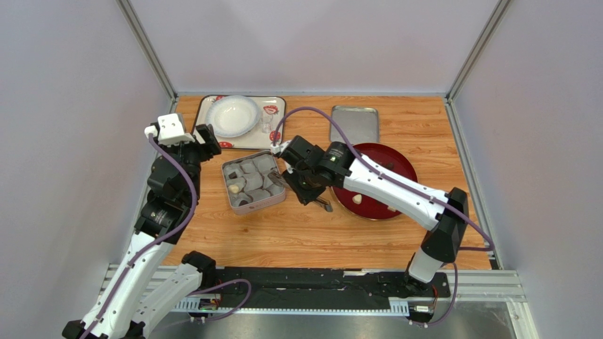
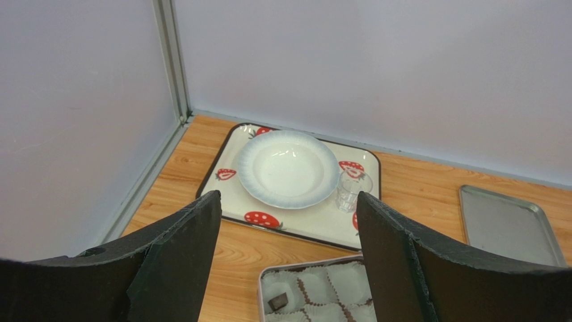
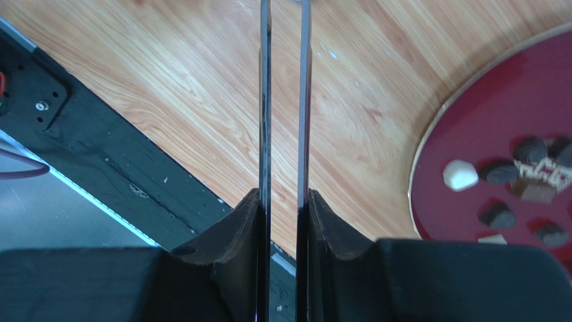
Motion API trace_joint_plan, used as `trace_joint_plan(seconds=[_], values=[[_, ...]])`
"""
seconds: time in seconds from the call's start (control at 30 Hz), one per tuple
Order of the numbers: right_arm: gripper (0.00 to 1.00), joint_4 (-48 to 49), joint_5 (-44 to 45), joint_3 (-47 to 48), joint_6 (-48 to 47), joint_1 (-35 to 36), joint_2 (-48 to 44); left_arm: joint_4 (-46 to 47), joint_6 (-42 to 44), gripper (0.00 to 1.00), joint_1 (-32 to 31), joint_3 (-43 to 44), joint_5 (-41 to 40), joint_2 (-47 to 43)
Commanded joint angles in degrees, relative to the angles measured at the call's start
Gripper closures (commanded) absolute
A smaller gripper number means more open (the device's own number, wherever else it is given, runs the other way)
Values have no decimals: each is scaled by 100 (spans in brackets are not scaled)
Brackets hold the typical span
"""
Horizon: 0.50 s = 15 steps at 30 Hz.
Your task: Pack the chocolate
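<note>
From above, the left gripper [image 1: 205, 136] is hovering with its fingers spread wide and nothing between them; the tin [image 1: 226, 176] is lying just beside its fingertips, toward the other arm; one cream piece [image 1: 233, 188] is sitting among the paper cups [image 1: 258, 169], and most cups are looking unfilled; the right gripper [image 1: 311, 189] is hanging between the tin and the red plate [image 1: 396, 166].

On the left wrist, the fingers [image 2: 181, 248] are standing far apart and empty; just ahead of them a corner of the tin is showing a single dark piece [image 2: 278, 302] in a cup.

On the right wrist, the fingers [image 3: 248, 221] are pinching thin metal tongs [image 3: 264, 100]; the blades are running out ahead and their tips are leaving the frame, so I cannot tell whether they are carrying anything; right of the blades, the chocolate [image 3: 500, 176] is lying loose on the plate, dark lumps and a cream one.

By my reckoning the packing is only getting started; most pieces are waiting to go across.
</note>
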Motion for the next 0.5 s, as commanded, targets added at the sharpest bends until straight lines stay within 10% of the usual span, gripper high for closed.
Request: trace_joint_plan(seconds=[0.0, 0.47], values=[[82, 458, -324, 543, -633, 166, 424, 188, 45, 18, 63, -9, -16, -118], [78, 669, -807, 939, -1029, 281, 1304, 224, 62, 18, 142, -35, -25, -197]])
